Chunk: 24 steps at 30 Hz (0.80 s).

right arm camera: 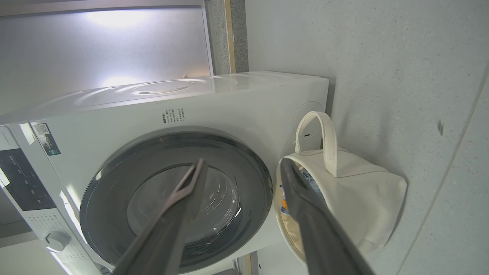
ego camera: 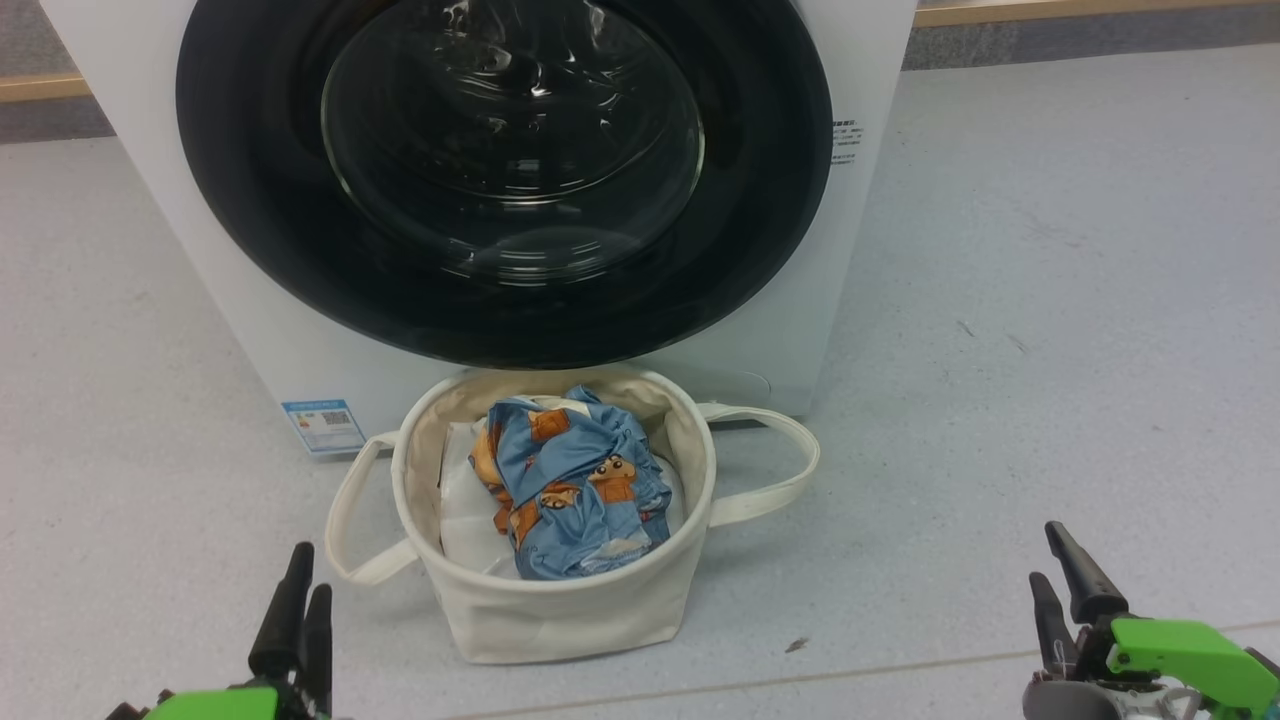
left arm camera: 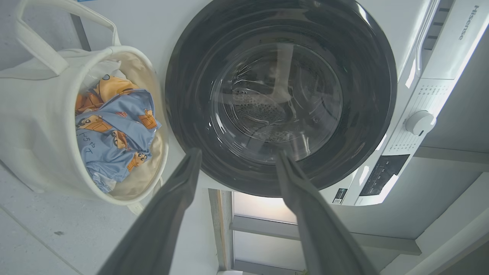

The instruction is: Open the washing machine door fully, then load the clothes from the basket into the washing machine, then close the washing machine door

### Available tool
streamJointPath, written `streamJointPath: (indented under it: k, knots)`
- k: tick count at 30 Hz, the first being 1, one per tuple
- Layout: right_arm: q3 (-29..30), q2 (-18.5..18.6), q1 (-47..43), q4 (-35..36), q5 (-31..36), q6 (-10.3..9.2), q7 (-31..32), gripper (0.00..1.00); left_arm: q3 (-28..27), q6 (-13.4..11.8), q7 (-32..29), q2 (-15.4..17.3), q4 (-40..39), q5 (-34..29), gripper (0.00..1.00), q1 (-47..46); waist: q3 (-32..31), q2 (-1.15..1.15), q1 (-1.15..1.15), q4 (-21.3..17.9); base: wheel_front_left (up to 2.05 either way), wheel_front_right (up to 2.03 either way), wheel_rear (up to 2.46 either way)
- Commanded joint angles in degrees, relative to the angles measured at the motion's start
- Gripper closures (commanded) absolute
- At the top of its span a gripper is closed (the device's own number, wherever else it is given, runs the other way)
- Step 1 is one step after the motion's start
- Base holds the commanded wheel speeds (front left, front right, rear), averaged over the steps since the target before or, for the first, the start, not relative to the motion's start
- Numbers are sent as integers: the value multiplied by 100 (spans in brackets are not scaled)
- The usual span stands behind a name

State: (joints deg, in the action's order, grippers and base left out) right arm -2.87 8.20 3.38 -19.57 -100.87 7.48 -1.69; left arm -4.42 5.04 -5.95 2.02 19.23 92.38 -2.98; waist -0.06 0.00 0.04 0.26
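The white washing machine (ego camera: 330, 375) stands straight ahead with its round black-rimmed washing machine door (ego camera: 510, 150) flush against the front. Directly before it on the floor sits the cream basket (ego camera: 560, 620), and the blue bear-print clothes (ego camera: 570, 490) lie bunched inside. My left gripper (ego camera: 311, 570) hovers low at the basket's near left, open and empty. My right gripper (ego camera: 1044, 552) hangs over bare floor at the near right, also open and empty. In the left wrist view the open gripper (left arm camera: 237, 152) points at the door (left arm camera: 282, 99), with the basket (left arm camera: 34, 133) off to one side. The right gripper (right arm camera: 243, 163) faces the door (right arm camera: 114, 183) and the basket (right arm camera: 363, 198).
White padding cloth (ego camera: 465, 510) lines the basket under the clothes. The basket's strap handles (ego camera: 780, 470) stick out on both sides. A blue label sticker (ego camera: 322, 425) marks the machine's lower left corner. The control panel's dial (left arm camera: 420, 122) is above the door. Grey floor (ego camera: 1050, 300) spreads to the right.
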Motion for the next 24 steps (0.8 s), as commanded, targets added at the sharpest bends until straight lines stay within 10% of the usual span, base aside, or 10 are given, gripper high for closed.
streamJointPath:
  k: [1,24]
  knots:
    - [38,42,302,146,52,0,-65,0,-42,-24,22,75,-124,-6,0,-337,5,0,-3,4,0,0,0]
    - [-343,214,710,390,1505,0,-319,0,409,20,476,480,-44,-1038,0,-753,6,0,-4,59,0,0,0]
